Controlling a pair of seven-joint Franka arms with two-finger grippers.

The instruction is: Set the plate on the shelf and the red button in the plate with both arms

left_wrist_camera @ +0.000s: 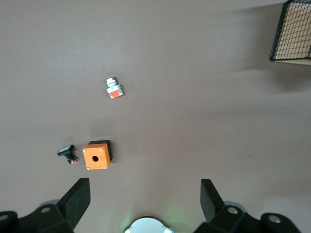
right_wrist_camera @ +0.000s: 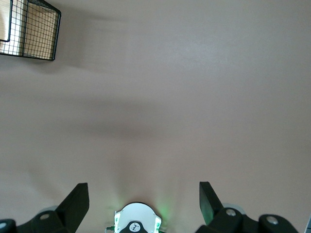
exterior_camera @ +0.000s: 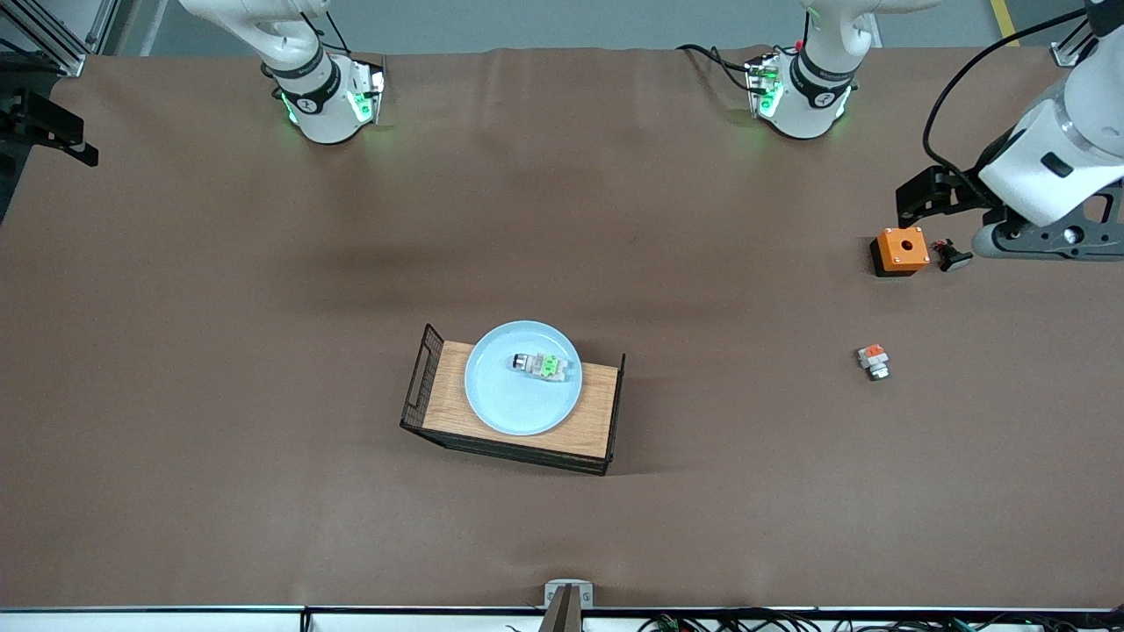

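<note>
The pale light-blue plate [exterior_camera: 518, 405] lies on the wooden tray [exterior_camera: 594, 412] at the middle of the table. A small piece [exterior_camera: 543, 365], grey-white with a green patch, lies on its side on the plate, near the rim toward the robots. My left gripper [exterior_camera: 918, 197] is open and empty, high over the table by the orange box at the left arm's end; its wrist view shows the gripper [left_wrist_camera: 144, 187] wide apart. My right gripper [right_wrist_camera: 143, 189] is open and empty, high over bare table near its own base; the front view shows it at the left edge.
An orange box with a hole [exterior_camera: 901, 249] [left_wrist_camera: 95, 155] stands at the left arm's end, with a small black piece [exterior_camera: 953, 256] [left_wrist_camera: 65, 151] beside it. A grey piece with an orange patch [exterior_camera: 873, 361] [left_wrist_camera: 114, 88] lies nearer the front camera. The tray's wire end shows in both wrist views [left_wrist_camera: 291, 34] [right_wrist_camera: 34, 34].
</note>
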